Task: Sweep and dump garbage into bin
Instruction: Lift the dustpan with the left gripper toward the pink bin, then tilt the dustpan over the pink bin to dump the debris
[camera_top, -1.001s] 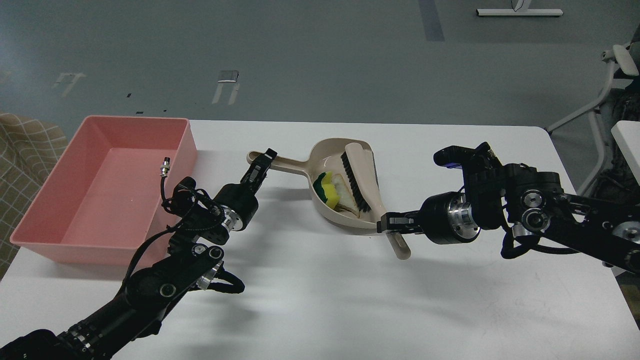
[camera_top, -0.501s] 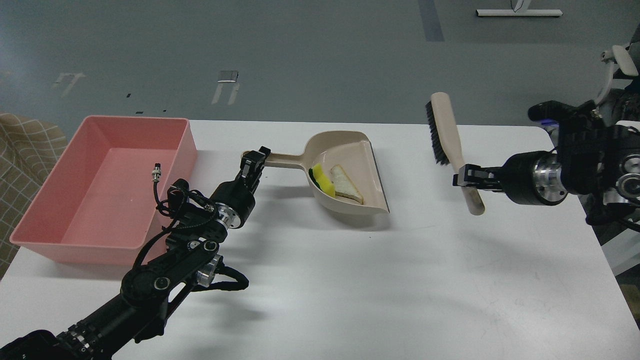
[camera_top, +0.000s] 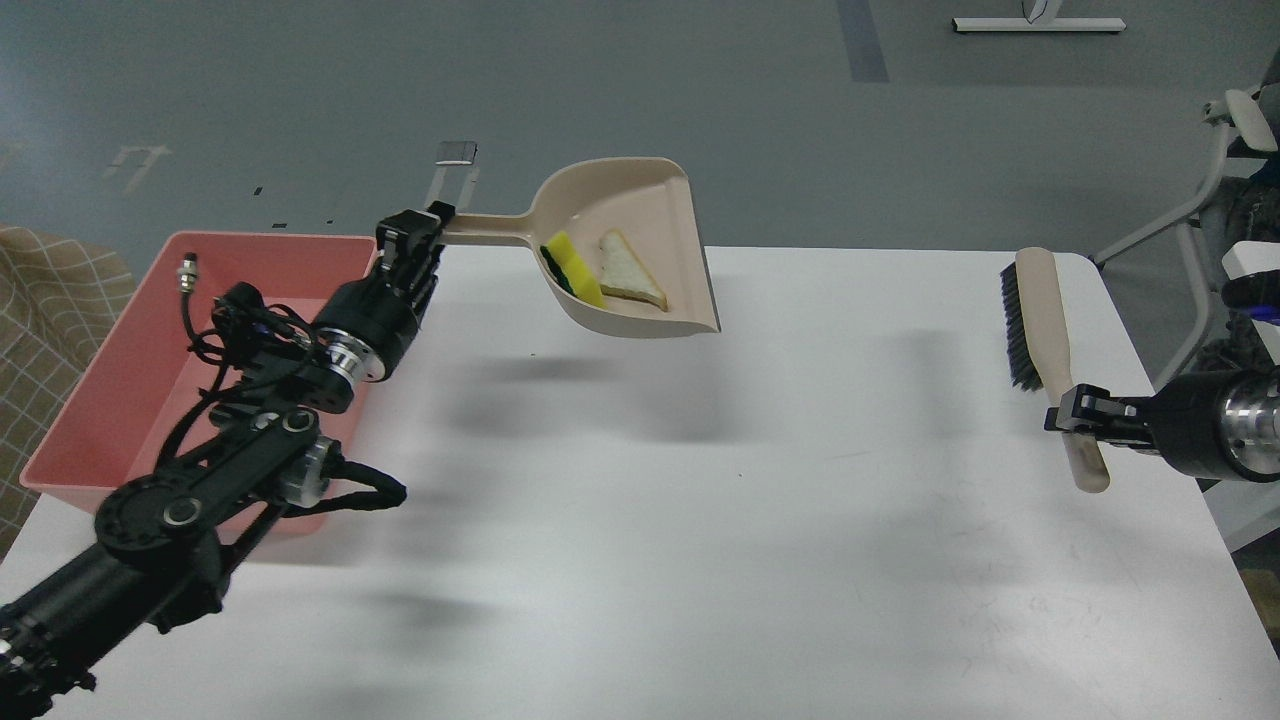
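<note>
Head view. The left claw (camera_top: 415, 243) is pinching the end of the dustpan (camera_top: 640, 205) handle and is holding the pan in the air, clear of the counter (camera_top: 700, 520); the pan's shadow is lying on the counter below it. The garbage is riding inside the pan: the yellow sponge block (camera_top: 573, 270) is sitting against the rear wall at the 9 o'clock side, and the bread-like wedge (camera_top: 628, 272) is lying just beside it at 3 o'clock. The pan mouth is facing 4 o'clock and is sloping downward. The bin (camera_top: 150, 390) is standing at the counter's 9 o'clock edge, partly hidden behind the left arm, and its visible part is holding none of the garbage. The right claw (camera_top: 1075, 420) is pinching the brush (camera_top: 1035, 320) handle at the 3 o'clock edge, well apart from the pan, bristles facing 9 o'clock.

Step in hand, by judgement: carrying the loaded pan to the bin. Procedure:
1. Keep the mouth level or raised while travelling toward 9 o'clock; the wedge is lying nearest the lip and is likely to slide out first.
2. Bring the lip over the bin's interior before tipping.
3. Tip slowly, mouth down.
4. Keep the brush parked.
</note>
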